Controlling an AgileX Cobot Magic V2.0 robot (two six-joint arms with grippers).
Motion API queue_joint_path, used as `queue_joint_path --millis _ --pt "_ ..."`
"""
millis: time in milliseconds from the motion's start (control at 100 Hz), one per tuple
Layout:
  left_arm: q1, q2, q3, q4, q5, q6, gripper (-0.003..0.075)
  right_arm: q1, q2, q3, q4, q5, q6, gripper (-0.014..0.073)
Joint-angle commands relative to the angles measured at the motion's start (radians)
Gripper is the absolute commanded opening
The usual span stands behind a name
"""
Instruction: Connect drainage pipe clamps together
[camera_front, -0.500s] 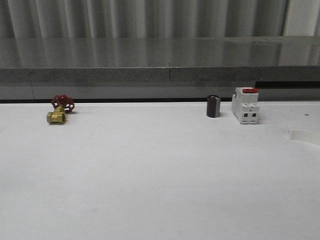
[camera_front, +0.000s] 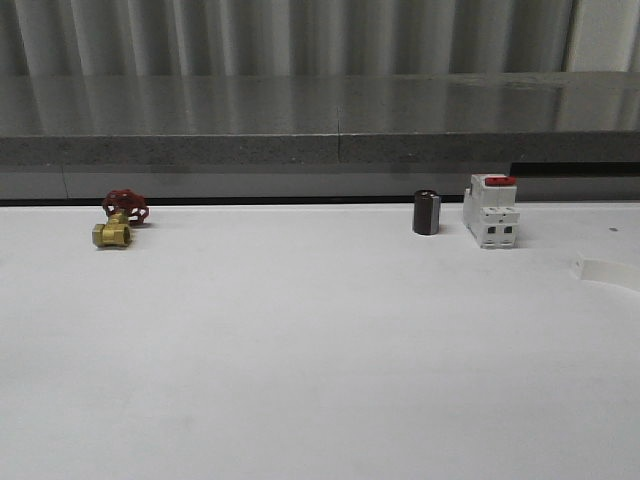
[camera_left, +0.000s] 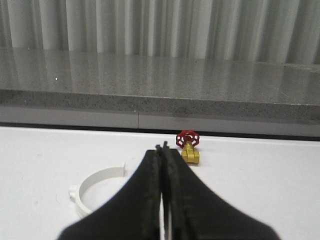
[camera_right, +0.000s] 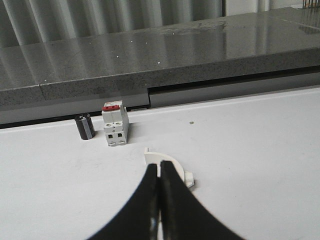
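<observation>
One drainage pipe clamp (camera_left: 92, 185), a white half-ring with a small tab at its end, lies flat on the white table beside my left gripper (camera_left: 163, 148). That gripper is shut with nothing in it. The other white clamp (camera_right: 165, 156) lies on the table past my right gripper (camera_right: 159, 166), and the black fingers hide the middle of its arc. A tab (camera_right: 189, 179) sticks out beside them. The right gripper is also shut and empty. In the front view this clamp (camera_front: 605, 271) reaches in from the right edge.
A brass valve with a red handwheel (camera_front: 118, 222) sits at the back left. A black cylinder (camera_front: 427, 213) and a white red-topped breaker block (camera_front: 491, 211) stand at the back right. A grey stone ledge (camera_front: 320, 120) runs behind the table.
In the front view the end of the clamp at the right edge is in about the same place. Everything else is as before.
</observation>
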Motion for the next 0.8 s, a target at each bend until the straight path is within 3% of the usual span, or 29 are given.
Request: queue_joint_path --millis 0,120,310,410,700,790 --pt "0.003 0.024 -0.122 -0.025 -0.021 0.0 -0.002 -0.004 -0.02 -0.015 -0.009 -0.075 -0.003 -0.0118" --pt "0.003 0.137 -0.302 -0.025 0.128 0.0 -0.002 -0.004 -0.02 -0.015 -0.009 -0.075 -0.003 -0.0118" --pt "0.003 0.416 -0.637 0.01 0.51 0.0 -0.002 -0.004 -0.02 -0.015 -0.009 -0.075 -0.003 -0.0118" --pt "0.003 0.55 -0.763 0.013 0.634 0.0 -0.002 -0.004 -0.02 -0.015 -0.009 -0.075 -0.003 -0.0118" --pt "0.003 0.811 -0.851 0.02 0.71 0.047 -0.0017 -0.004 -0.02 -0.015 -0.009 -0.075 -0.003 -0.0118" --pt "0.003 0.862 -0.851 0.008 0.712 0.047 0.0047 -0.004 -0.02 -0.015 -0.009 -0.075 -0.003 -0.0118"
